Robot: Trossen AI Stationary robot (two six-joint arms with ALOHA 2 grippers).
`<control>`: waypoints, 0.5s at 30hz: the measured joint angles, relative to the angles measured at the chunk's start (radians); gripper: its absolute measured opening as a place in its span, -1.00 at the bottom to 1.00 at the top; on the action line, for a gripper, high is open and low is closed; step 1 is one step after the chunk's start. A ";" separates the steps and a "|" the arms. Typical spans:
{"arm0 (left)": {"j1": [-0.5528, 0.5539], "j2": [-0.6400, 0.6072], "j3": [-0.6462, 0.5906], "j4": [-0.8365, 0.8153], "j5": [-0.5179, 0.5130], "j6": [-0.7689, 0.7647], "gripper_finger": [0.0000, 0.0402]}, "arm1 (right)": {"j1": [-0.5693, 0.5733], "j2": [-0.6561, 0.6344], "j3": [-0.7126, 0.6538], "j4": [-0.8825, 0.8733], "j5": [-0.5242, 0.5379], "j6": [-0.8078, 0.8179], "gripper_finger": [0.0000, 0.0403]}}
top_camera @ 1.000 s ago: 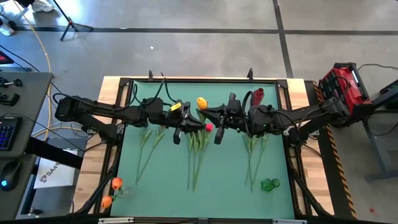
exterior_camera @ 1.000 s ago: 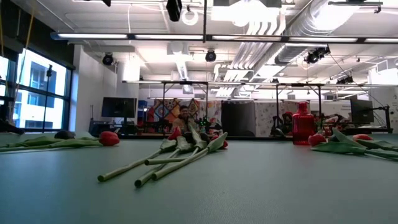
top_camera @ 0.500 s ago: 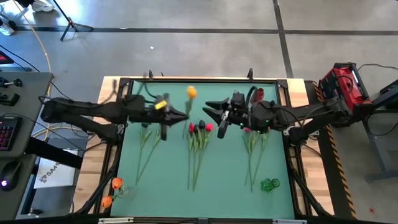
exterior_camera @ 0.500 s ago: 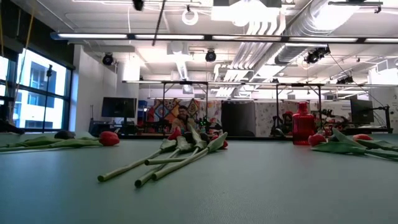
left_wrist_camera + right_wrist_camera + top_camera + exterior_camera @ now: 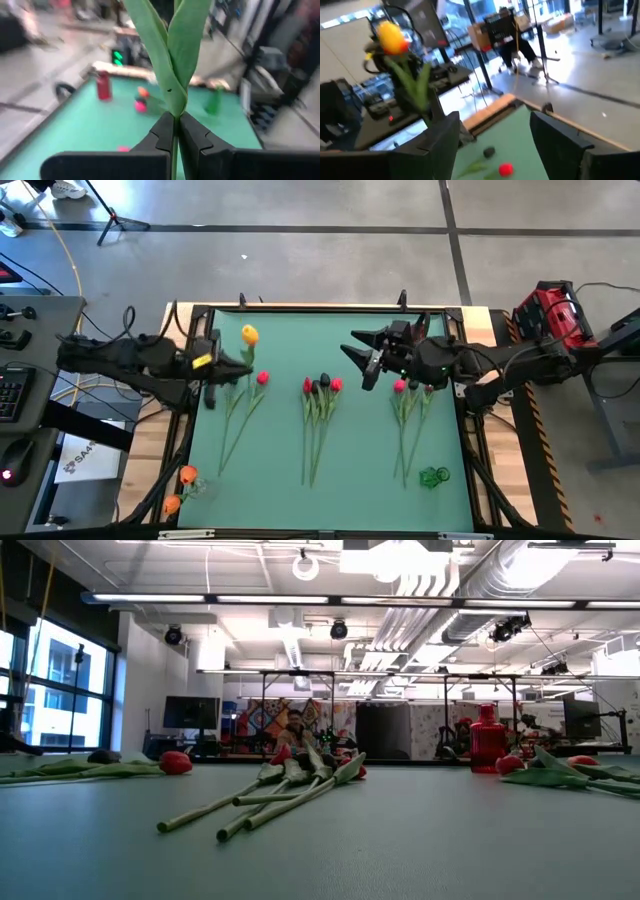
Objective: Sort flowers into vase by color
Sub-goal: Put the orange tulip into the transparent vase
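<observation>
Holding a yellow tulip [image 5: 249,335] by the stem, left gripper [image 5: 243,367] sits over the mat's left side, jaws clamped tight on the green leaves [image 5: 172,60]; bud points toward the far edge. Right gripper [image 5: 368,358] is up over the right-centre of the mat [image 5: 350,450], fingers [image 5: 442,137] spread apart, nothing between them.

Containers: red vase [image 5: 486,739] stands upright at the far right of the table, can't tell if anything is in it. Green vase [image 5: 434,477] at the near right, contents unclear. Two orange tulips [image 5: 180,489] at the near-left corner, vessel not readable.

Loose flowers on the mat: one bunch left [image 5: 237,402], one centre with red and dark buds [image 5: 320,402], one right [image 5: 410,410]
</observation>
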State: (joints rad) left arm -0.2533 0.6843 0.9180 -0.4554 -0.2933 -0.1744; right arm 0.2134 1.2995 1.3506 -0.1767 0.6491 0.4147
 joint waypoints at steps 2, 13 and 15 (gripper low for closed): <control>-0.049 -0.028 0.000 -0.060 0.033 -0.018 -1.00 | 0.000 0.000 0.000 -0.052 -0.003 0.039 0.15; -0.308 -0.225 0.000 -0.073 0.243 -0.157 -1.00 | -0.006 0.002 0.000 -0.189 0.002 0.191 0.15; -0.335 -0.251 -0.008 -0.083 0.245 -0.176 -1.00 | -0.006 0.002 0.000 -0.189 0.011 0.198 0.15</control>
State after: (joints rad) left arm -0.5885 0.4333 0.9096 -0.5387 -0.0486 -0.3506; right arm 0.2070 1.3018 1.3506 -0.3656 0.6598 0.6124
